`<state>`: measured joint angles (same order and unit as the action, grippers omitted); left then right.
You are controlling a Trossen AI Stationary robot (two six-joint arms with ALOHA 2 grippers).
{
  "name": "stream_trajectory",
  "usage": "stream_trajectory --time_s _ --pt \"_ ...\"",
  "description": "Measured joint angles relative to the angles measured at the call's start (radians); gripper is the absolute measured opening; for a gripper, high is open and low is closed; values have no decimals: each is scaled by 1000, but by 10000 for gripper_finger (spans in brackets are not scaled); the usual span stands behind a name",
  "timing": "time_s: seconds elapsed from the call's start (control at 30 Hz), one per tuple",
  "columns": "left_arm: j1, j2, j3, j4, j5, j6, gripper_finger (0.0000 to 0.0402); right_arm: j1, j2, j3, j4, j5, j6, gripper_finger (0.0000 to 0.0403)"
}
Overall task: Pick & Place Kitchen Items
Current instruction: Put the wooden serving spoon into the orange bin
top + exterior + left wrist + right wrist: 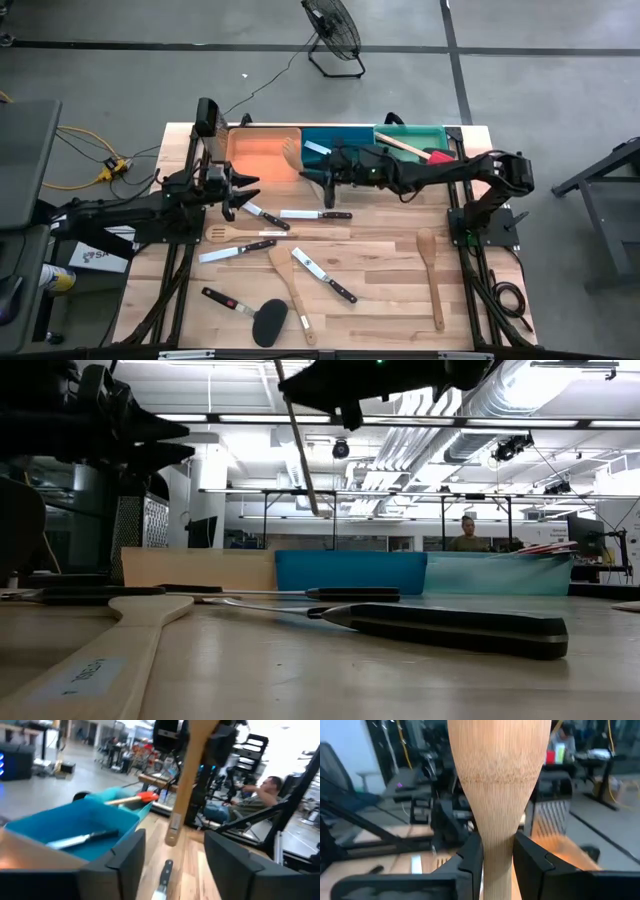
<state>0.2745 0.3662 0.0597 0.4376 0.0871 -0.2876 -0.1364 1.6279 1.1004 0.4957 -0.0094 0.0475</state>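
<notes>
Right end effector (496,857): you had its fingers clamped on the neck of a pale wooden spatula (497,775), blade pointing away from the wrist; in the high view it hung above the border between the orange bin (262,156) and the blue bin (335,142).
Left end effector (172,862): you held nothing in it, the fingers parted with clear space between them; it sat raised at the orange bin's near-left corner.
Spatula handling: you should have judged it light, stiff and dry-grained, unlikely to slip or bend. The narrow neck was a fair hold, though the long handle hanging below could swing.
Binned items: a steel knife (80,840) lay inside the blue bin, and a red-headed turner (420,152) rested in the green bin (410,133).
Items left on the worktop (380,265): you had black-handled knives (316,214), a slotted wooden spatula (232,234), a wooden spoon (431,270) and a black-headed turner (270,320) spread across the boards.
Knife handling: you would likely find them heavier, slick on the blade and lying flat; the black handle was the place to take hold.
</notes>
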Motion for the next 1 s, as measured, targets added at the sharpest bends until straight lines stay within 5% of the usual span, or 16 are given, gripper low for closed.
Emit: stream_trajectory --time_s 0.37,0.7,1.0 --pt "0 298 154 128 43 115 233 -70 0 0 91 -128 0 76" --pt "0 624 467 29 47 252 233 -76 0 0 130 -128 -26 76" --pt "0 794 590 29 61 291 233 -76 0 0 126 -126 -26 76"
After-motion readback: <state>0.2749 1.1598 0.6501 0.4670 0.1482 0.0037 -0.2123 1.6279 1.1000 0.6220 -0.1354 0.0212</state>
